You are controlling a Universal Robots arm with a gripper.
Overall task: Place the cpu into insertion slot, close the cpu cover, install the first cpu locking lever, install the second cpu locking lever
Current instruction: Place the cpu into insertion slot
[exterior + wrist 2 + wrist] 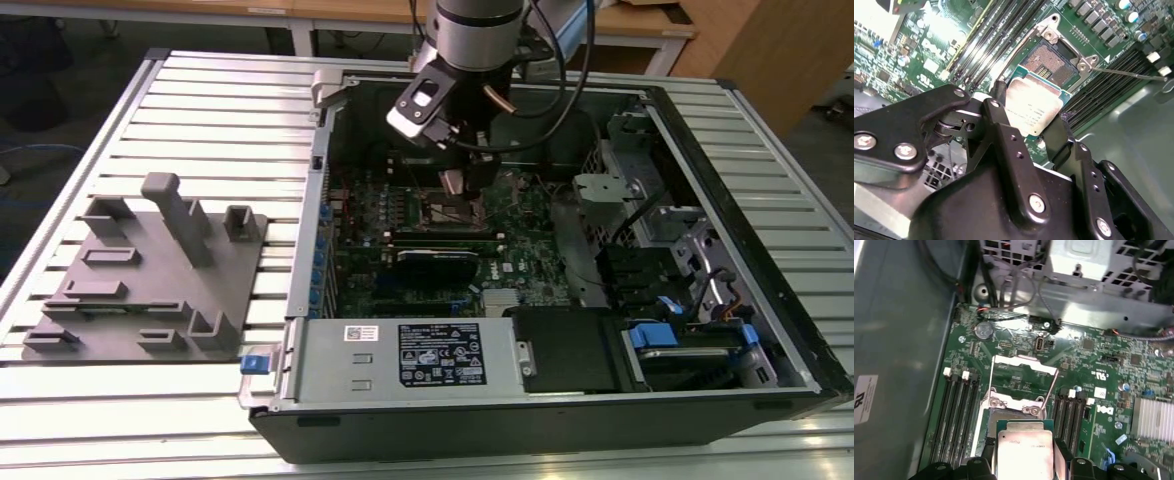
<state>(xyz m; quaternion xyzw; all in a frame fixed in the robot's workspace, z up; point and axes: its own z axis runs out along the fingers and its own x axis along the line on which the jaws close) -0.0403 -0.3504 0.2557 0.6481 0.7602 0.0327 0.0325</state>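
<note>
claw (pixel 1027 110): black jointed fingers (pixel 999 107) are pinching the cpu by two opposite edges.
cpu (pixel 1034 102): flat square with a dull silver top on a green base, hanging over one edge of the insertion slot.
insertion slot (pixel 1051 62): dark square pin field, lying bare inside a thin metal rim.
cpu cover (pixel 1024 359): thin silver frame, standing hinged open.
circuit board (pixel 387 250): green, sitting inside an open black case (pixel 534 420) on the ribbed metal worktop (pixel 200 100).

arm (pixel 474 40) reaching steeply down — fingers (pixel 1058 139) clamped tight.
</note>
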